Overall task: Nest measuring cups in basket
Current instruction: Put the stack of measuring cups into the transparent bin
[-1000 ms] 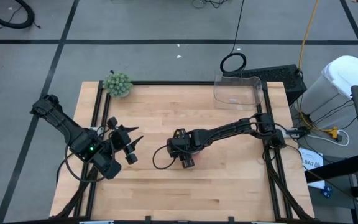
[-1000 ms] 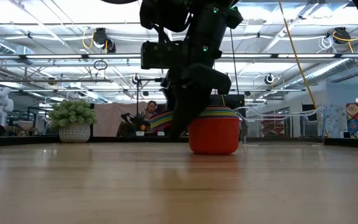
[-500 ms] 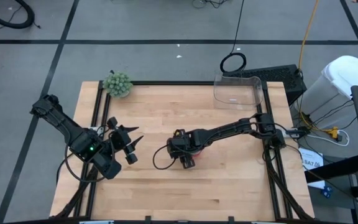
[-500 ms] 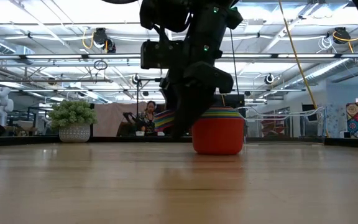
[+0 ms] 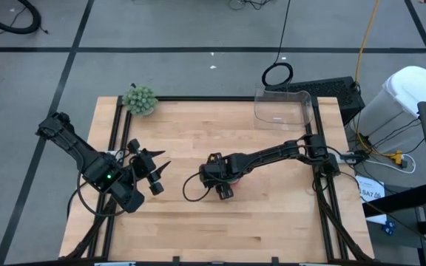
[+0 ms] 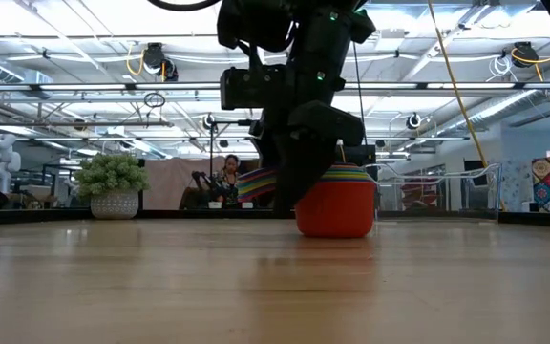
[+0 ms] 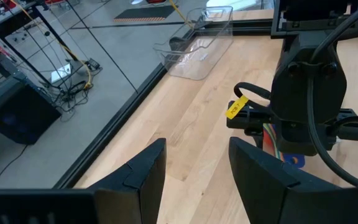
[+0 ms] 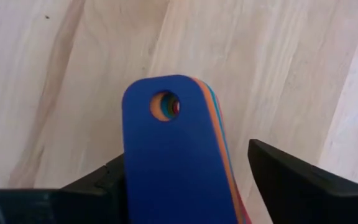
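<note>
Right gripper (image 5: pixel 225 189) sits mid-table with fingers spread apart on either side of the stacked handles, not pinching them. Wood table (image 5: pixel 272 229), then clear basket (image 5: pixel 283 108) at the far edge, then nested measuring cups (image 6: pixel 333 199) standing mid-table. Left gripper (image 5: pixel 154 173) waits open.

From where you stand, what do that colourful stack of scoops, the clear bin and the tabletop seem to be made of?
The measuring cups look like smooth plastic: solid bright colours, and stacked handles with a moulded hole. The basket seems clear, glossy plastic; the floor shows through it. The table looks like pale wood with visible grain and plank seams, matte finish.
</note>
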Available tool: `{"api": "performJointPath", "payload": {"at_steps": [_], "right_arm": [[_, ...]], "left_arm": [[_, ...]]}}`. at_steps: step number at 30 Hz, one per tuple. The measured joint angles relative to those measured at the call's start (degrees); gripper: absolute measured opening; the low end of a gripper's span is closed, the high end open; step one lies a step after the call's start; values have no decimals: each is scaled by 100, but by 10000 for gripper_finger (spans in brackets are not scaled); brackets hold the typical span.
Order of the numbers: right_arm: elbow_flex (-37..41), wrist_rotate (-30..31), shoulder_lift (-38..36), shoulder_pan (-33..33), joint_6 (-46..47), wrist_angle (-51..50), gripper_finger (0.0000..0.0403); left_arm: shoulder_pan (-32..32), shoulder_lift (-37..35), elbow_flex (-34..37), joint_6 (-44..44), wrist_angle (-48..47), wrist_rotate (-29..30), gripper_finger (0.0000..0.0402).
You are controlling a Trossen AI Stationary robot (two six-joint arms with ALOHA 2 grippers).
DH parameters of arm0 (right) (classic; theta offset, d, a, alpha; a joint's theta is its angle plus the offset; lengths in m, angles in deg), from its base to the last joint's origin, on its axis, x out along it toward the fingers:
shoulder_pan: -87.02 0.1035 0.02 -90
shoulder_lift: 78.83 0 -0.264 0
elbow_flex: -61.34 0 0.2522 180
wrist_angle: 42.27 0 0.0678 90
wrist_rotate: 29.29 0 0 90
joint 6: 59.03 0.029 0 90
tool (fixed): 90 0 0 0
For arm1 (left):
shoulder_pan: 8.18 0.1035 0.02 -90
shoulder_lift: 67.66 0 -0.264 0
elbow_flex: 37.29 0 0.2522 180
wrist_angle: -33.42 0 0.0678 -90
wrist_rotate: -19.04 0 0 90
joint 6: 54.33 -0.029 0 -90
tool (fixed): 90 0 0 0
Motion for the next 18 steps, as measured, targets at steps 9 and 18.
{"api": "performJointPath", "payload": {"at_steps": [9,18], "right_arm": [[0,-2,0,0,-13,-65,222],[-4,7,0,0,-52,-219,136]], "left_arm": [[1,0,0,2,0,0,179],[2,0,0,24,2,0,179]]}}
